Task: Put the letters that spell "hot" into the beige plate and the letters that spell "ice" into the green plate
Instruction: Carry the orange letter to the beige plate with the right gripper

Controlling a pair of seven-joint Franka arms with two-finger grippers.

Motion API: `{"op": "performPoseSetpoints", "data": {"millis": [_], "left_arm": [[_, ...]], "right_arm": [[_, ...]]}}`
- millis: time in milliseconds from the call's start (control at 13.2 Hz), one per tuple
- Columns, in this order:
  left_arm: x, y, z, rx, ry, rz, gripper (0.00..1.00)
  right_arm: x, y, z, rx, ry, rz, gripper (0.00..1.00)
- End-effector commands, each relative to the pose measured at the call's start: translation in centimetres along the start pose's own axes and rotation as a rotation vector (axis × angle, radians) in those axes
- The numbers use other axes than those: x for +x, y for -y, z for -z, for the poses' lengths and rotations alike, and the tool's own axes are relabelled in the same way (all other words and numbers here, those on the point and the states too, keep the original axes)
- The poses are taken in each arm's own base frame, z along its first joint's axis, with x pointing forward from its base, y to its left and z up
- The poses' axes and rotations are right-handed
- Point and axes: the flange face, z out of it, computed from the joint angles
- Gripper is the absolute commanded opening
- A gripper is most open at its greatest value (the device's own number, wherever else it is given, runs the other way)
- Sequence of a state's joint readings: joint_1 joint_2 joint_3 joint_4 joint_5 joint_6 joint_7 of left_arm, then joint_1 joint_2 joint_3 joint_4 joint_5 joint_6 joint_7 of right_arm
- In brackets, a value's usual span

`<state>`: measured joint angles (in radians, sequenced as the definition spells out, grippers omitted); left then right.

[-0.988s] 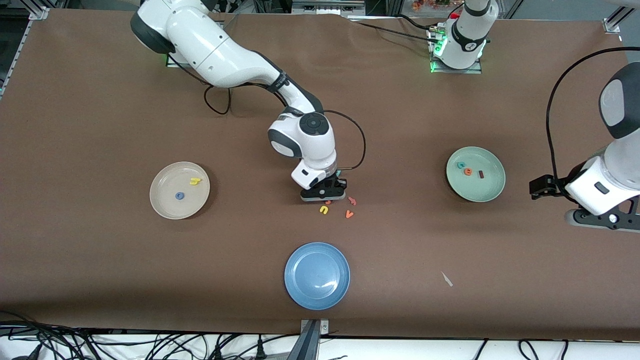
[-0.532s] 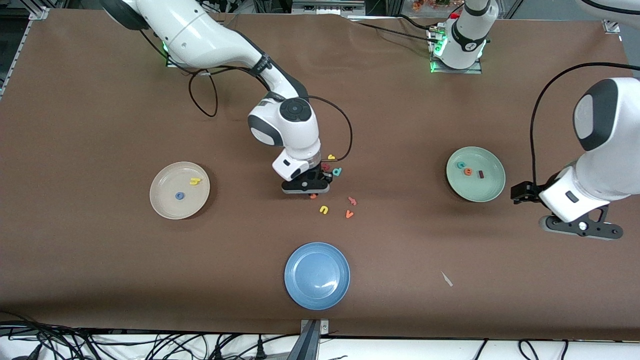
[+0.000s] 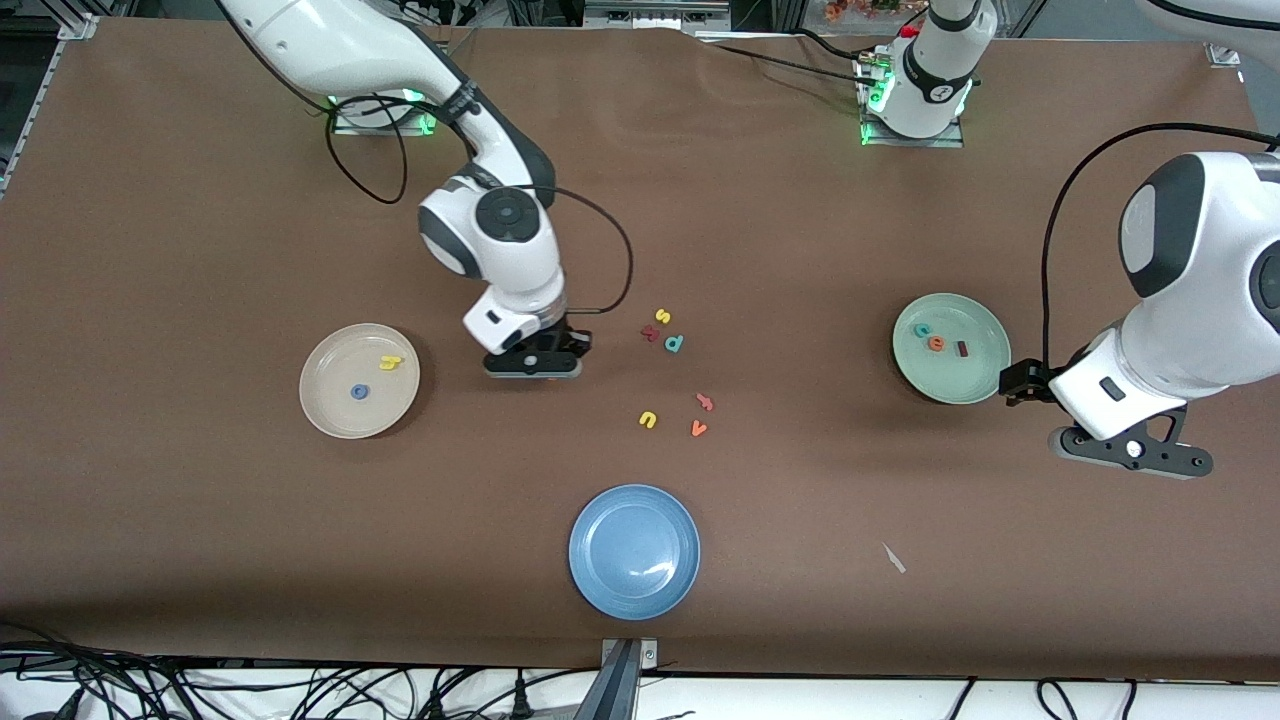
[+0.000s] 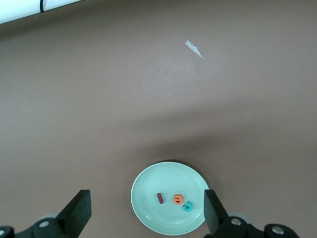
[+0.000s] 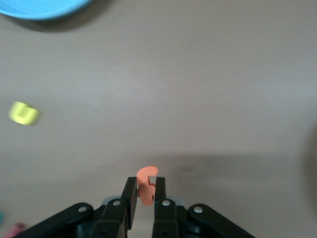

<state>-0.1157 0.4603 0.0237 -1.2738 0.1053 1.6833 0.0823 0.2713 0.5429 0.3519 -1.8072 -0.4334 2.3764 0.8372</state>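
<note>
Your right hand (image 3: 534, 366) was clenched on the orange hooked t (image 5: 146, 184), which stuck out from between its fingertips (image 5: 130, 192) in the right wrist view. The hand hung over bare bench (image 3: 200, 200) between the beige plate (image 3: 330, 412) and the loose cluster of letters at mid-bench.

In that beige plate, toward the right arm's end of the bench, you already had the yellow h (image 3: 391, 362) and the blue o (image 3: 359, 391), lying apart from each other.

The leftover letters lay in two small groups. In the group farther from the front camera, the yellow s (image 3: 662, 316), the dark red k (image 3: 651, 334) and the teal p (image 3: 674, 344) sat close together. Nearer the camera were the yellow u (image 3: 648, 420), the orange v (image 3: 699, 429) and a reddish letter (image 3: 705, 402) that you could not read. Nearer still sat the blue plate (image 3: 600, 560), with nothing in it.

Your left hand (image 4: 146, 213) was released, its fingers (image 4: 77, 214) spread wide, and it waited in the air just beside the green plate (image 3: 985, 380), toward the left arm's end of the bench. That plate held the teal c (image 3: 923, 329), the orange e (image 3: 936, 343) and the dark red i (image 3: 962, 349) in a short row. A white scrap (image 3: 894, 558) lay on the bench nearer the camera than the green plate.
</note>
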Motion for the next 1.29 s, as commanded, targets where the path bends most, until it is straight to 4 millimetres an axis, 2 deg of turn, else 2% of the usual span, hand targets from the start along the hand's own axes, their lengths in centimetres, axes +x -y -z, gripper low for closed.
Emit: {"op": "performPoseSetpoints", "data": {"millis": [0, 152, 228, 608, 836, 988, 1216], "left_arm": [[-0.6, 0.8, 0.9, -0.019, -0.008, -0.001, 1.00], [-0.6, 0.8, 0.9, -0.019, -0.008, -0.001, 1.00], [-0.6, 0.7, 0.9, -0.019, -0.008, -0.002, 1.00], [-0.9, 0.6, 0.3, -0.022, 0.023, -0.003, 1.00], [-1.4, 0.3, 0.3, -0.025, 0.060, -0.007, 1.00], [-1.8, 0.3, 0.5, -0.028, 0.080, -0.007, 1.00], [-2.5, 0.3, 0.8, -0.036, 0.116, -0.003, 1.00]], "right_arm": [[-0.4, -4.9, 2.4, -0.069, 0.084, 0.086, 0.10], [0.8, -7.4, 4.1, -0.029, 0.121, 0.103, 0.10], [1.3, -9.2, 5.0, -0.029, 0.136, 0.119, 0.10], [1.9, -20.5, 7.6, -0.047, 0.182, 0.201, 0.10], [1.8, -26.3, 7.2, -0.055, 0.212, 0.223, 0.10], [2.2, -28.9, 6.3, -0.050, 0.218, 0.216, 0.10], [2.7, -30.3, 3.1, -0.036, 0.216, 0.192, 0.11]]}}
